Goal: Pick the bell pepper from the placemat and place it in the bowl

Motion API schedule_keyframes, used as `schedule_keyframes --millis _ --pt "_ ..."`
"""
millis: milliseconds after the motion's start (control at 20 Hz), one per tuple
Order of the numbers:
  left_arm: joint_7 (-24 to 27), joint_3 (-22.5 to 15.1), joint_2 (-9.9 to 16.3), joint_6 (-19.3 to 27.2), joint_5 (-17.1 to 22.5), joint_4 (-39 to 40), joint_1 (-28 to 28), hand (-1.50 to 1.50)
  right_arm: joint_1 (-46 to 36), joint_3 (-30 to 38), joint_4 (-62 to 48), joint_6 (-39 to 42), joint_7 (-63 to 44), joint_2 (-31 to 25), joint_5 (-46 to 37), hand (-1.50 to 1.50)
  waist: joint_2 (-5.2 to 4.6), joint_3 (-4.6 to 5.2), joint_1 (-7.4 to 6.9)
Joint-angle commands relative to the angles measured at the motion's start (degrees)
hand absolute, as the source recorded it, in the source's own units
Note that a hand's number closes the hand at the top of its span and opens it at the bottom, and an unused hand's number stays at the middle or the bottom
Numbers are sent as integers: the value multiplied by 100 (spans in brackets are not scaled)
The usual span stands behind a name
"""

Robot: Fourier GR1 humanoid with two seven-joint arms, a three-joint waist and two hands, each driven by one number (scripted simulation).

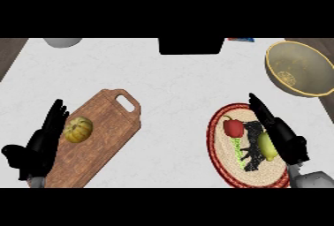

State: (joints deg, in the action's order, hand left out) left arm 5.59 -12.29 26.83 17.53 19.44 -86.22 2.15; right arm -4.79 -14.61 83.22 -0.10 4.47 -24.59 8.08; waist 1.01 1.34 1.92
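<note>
The red bell pepper [233,127] lies on the left part of a round woven placemat [222,163] with a red rim, at the right of the counter. A yellow-green fruit [266,144] lies just right of it on the mat. My right hand [282,134] is over the mat's right side, open, with straight fingers pointing up-left past the pepper; it touches or overlaps the yellow-green fruit and is not round the pepper. A dark shape on the mat beneath the hand is unclear. The tan bowl [292,84] stands at the upper right. My left hand [40,145] rests open at the far left.
A wooden cutting board [108,132] with a handle hole lies at the left and bears a small yellow squash [78,129] beside my left hand. A black box [189,46], a grey vessel [62,42] and a blue item [241,39] stand along the far edge.
</note>
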Motion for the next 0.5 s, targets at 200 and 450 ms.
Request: schedule_keyframes --millis 200,450 --pt "-146 83 357 373 -695 -220 -956 0 -997 476 -285 2544 863 -637 1475 150 -171 -183 -334" --pt "-658 -106 261 466 -841 -180 -1377 0 -1458 1737 -1984 1885 2262 -922 1074 -150 -225 -180 -316"
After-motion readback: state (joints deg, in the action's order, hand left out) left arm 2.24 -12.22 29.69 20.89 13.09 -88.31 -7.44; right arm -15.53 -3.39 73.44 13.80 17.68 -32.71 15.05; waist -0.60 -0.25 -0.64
